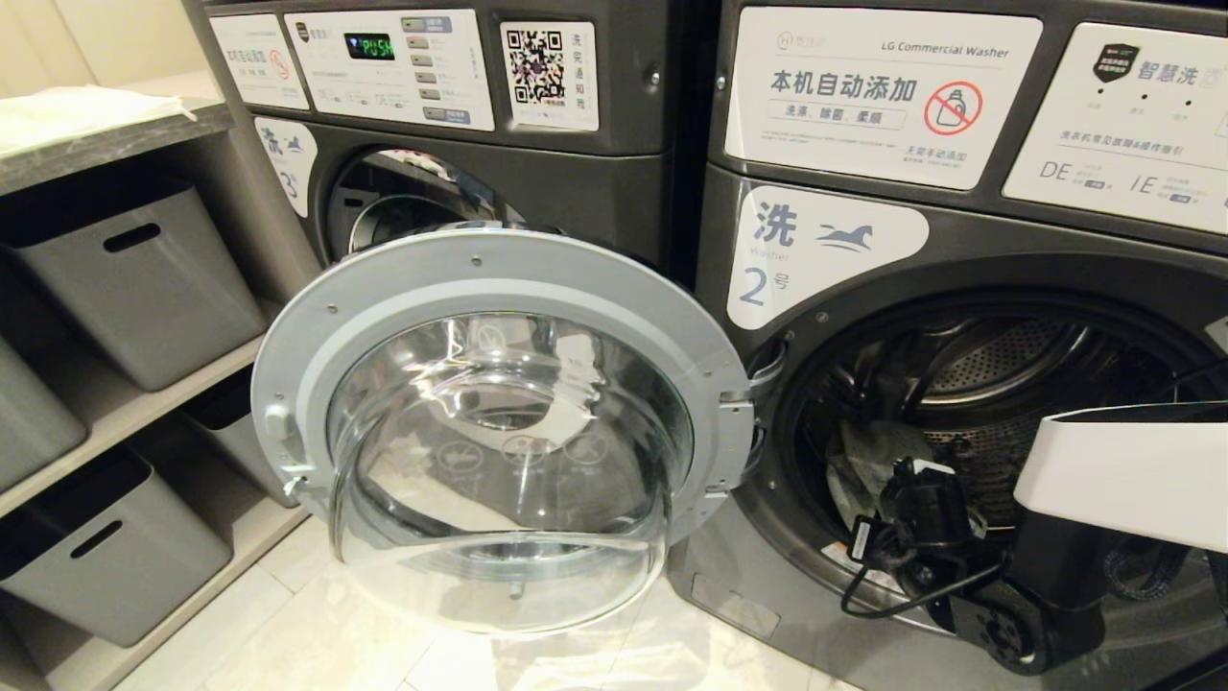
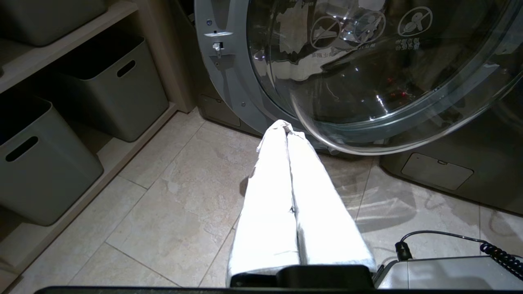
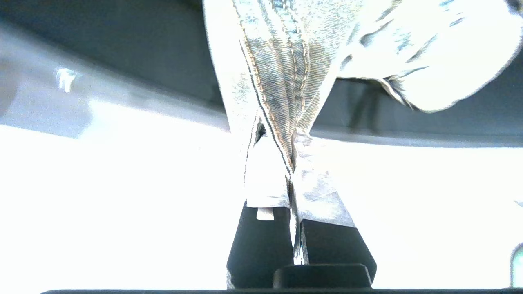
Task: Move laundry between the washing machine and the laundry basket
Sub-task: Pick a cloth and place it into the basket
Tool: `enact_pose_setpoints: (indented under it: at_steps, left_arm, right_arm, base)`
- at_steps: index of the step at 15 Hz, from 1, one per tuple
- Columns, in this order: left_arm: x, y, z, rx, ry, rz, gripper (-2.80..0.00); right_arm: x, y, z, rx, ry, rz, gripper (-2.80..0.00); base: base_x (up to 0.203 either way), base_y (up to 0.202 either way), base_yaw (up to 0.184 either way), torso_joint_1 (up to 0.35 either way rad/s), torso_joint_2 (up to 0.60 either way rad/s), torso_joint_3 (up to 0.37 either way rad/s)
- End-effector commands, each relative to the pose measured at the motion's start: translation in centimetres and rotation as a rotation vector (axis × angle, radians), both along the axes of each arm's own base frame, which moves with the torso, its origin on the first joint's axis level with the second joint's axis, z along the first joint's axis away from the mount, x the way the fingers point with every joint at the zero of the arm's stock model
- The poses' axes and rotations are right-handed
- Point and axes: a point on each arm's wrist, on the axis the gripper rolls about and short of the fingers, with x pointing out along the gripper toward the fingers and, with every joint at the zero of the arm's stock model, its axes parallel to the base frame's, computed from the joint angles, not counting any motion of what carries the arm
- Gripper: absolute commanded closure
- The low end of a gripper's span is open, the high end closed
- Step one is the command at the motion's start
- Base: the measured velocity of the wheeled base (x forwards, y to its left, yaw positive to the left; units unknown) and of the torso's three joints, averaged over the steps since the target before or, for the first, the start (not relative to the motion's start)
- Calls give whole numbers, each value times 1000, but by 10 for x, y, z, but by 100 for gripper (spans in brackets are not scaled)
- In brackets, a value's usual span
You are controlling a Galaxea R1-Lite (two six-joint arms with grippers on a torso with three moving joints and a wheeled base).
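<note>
One washing machine point(image 1: 959, 288), door point(image 1: 499, 422) swung open, laundry point(image 1: 868, 465) in drum
Right gripper point(image 3: 292, 175) clamped on pale denim laundry at the drum mouth; left gripper point(image 2: 286, 128) closed, empty, above floor tiles point(image 2: 171, 212)

The washing machine point(image 1: 959, 317) stands right of a like machine point(image 1: 460, 134), its open door point(image 1: 499, 422) swung leftward before that neighbour. Laundry point(image 1: 878, 461) lies inside its drum. Shelves with storage bins point(image 1: 134, 278) stand farthest left.
</note>
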Motion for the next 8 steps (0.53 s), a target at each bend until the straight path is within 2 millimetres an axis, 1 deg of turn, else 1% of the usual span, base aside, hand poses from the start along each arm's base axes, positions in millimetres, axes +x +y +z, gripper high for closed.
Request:
enact_pose_setpoints:
  at_steps: [1, 4, 6, 8]
  left_arm:
    - [0, 0, 0, 0, 1, 0, 0]
    - [0, 0, 0, 0, 1, 0, 0]
    - [0, 0, 0, 0, 1, 0, 0]
    - [0, 0, 0, 0, 1, 0, 0]
  right_arm:
    - [-27, -2, 20, 4, -37, 2, 0]
    - [-62, -10, 58, 23, -114, 1, 0]
    - [-90, -18, 79, 31, -153, 0, 0]
    - [-118, -25, 93, 34, -188, -5, 0]
  base:
    - [0, 0, 0, 0, 0, 0]
    - [0, 0, 0, 0, 0, 0]
    - [0, 0, 0, 0, 0, 0]
    - [0, 0, 0, 0, 0, 0]
